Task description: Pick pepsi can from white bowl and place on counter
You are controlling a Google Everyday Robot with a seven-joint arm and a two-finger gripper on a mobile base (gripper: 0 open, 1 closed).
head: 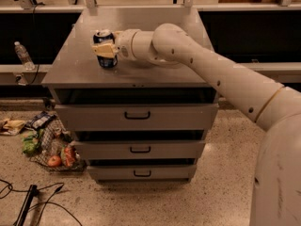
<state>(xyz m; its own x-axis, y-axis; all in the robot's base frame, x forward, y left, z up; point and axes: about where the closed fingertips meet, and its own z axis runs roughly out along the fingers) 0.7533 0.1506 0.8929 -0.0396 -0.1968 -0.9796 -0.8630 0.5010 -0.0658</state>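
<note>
The pepsi can is dark blue with a silver top and stands upright on the left part of the grey counter. My gripper reaches in from the right at the can's height. Its pale fingers lie across the can's middle, opening to let go of it. The can's base looks to be touching or just above the counter top. The white bowl is not in view.
The cabinet has three black-handled drawers. A clear plastic bottle stands on a ledge to the left. A net bag of groceries and black cables lie on the floor at the left. My arm spans the counter's right side.
</note>
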